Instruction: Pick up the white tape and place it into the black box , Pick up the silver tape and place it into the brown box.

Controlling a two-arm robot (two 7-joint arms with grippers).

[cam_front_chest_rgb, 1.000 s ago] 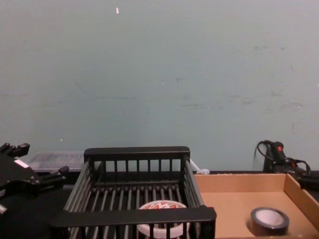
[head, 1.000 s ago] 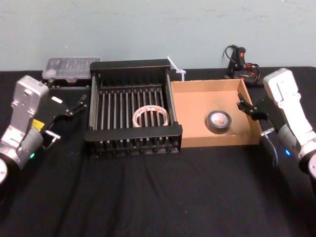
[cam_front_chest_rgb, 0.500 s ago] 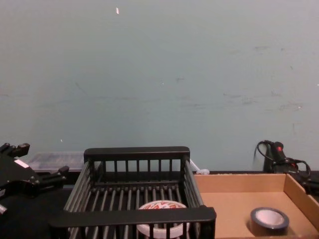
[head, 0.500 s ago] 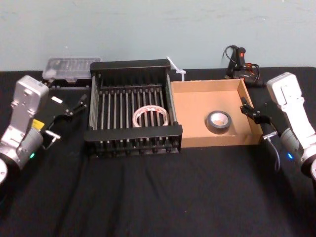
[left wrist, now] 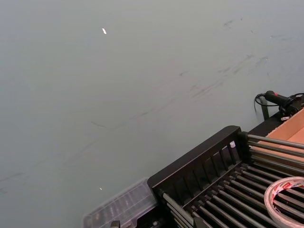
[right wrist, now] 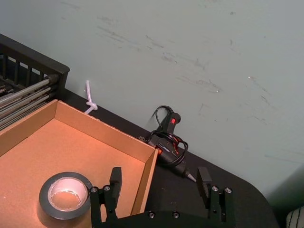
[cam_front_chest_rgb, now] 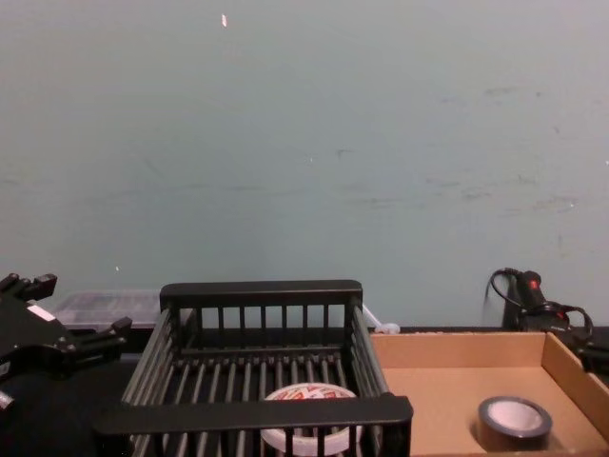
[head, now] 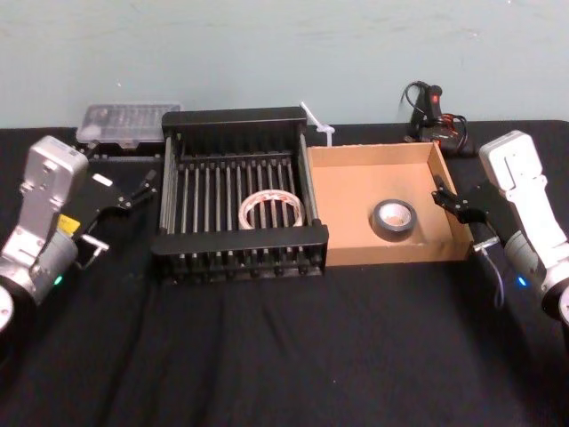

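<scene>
A black cloth covers the table (head: 267, 356) beneath a pale green wall. The white tape (head: 272, 210) already lies flat on the slats of the black box (head: 238, 240), and the silver tape (head: 394, 218) lies flat in the brown box (head: 347, 187). By this layout both placements look done. The right gripper (head: 455, 200) hovers at the cardboard tray's right wall, fingers spread and empty, the grey roll just to its left. The left gripper (head: 133, 190) waits open beside the basket's left side.

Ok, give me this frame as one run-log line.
white tape: in black box | silver tape: in brown box | left gripper: open, left of box | right gripper: open, empty, at tray's right wall
</scene>
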